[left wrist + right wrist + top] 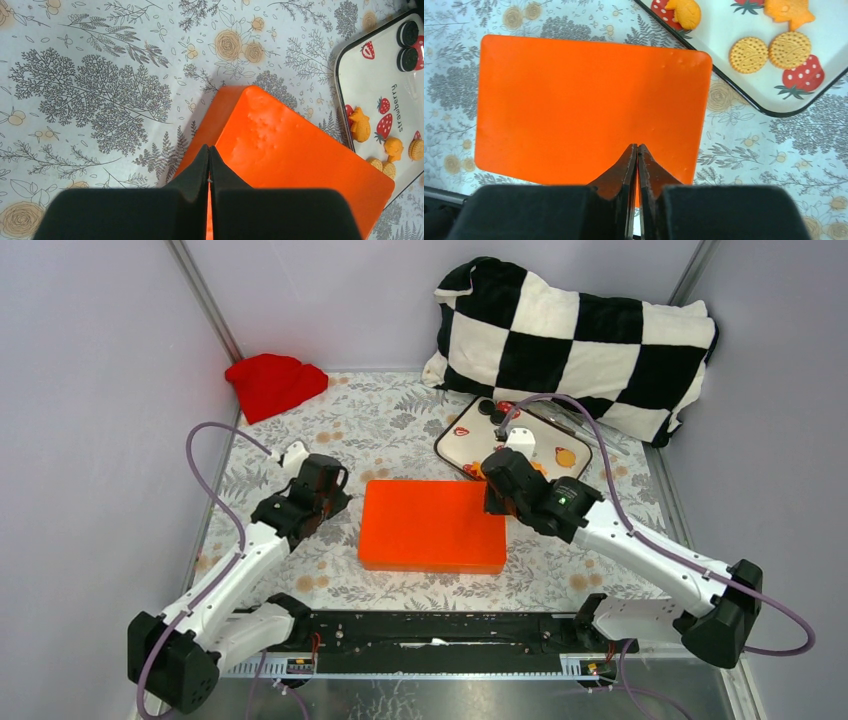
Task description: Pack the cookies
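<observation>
Cookies (749,55) lie on tray (724,30), right gripper (637,146) seemingly closed

Orange box (433,525) mid-table, tray (724,25) just behind, pillow (580,335) far right, bunched cloth (380,420) left

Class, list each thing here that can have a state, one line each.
orange box: closed
cookies: loose on the tray, not packed
tray: flat on the table, partly filled
left hand: shut, empty
right hand: shut, empty
</observation>
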